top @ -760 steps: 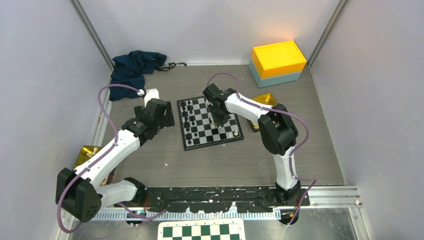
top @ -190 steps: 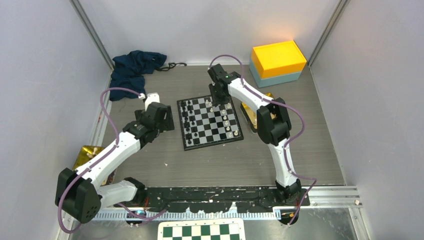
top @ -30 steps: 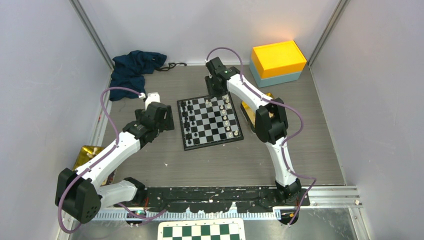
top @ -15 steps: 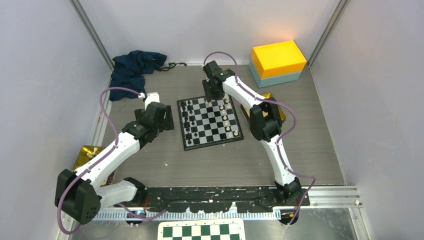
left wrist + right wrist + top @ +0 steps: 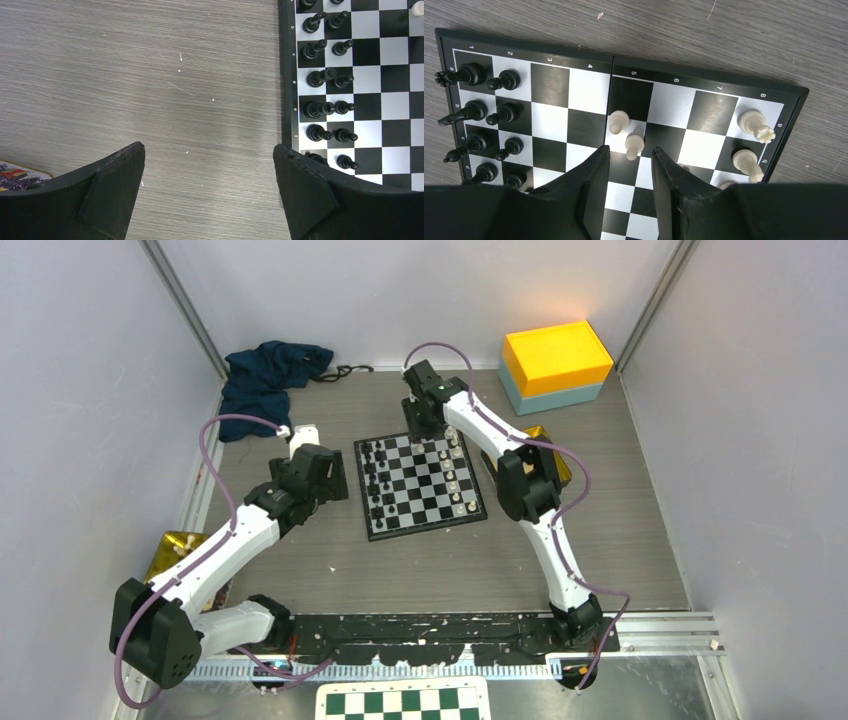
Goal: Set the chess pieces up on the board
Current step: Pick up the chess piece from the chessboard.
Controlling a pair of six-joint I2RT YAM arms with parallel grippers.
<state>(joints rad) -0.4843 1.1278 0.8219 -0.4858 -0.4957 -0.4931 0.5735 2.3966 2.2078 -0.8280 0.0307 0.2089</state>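
right hand (image 5: 630,151) | jaws apart | white pawn (image 5: 634,143) between its tips | on board (image 5: 704,79)

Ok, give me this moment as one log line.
left gripper: open, over table beside board | right gripper: open, fingertips flanking white pawn, not gripping | black pieces: two rows set

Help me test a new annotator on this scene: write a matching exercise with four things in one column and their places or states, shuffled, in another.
Things
1. blue cloth
2. yellow box
3. black chess pieces
4. left gripper

Places or states
A. open, above bare table beside the board
B. far right corner
C. far left corner
D. in two rows along the board's left edge, seen from above

Pairs: 1-C, 2-B, 3-D, 4-A
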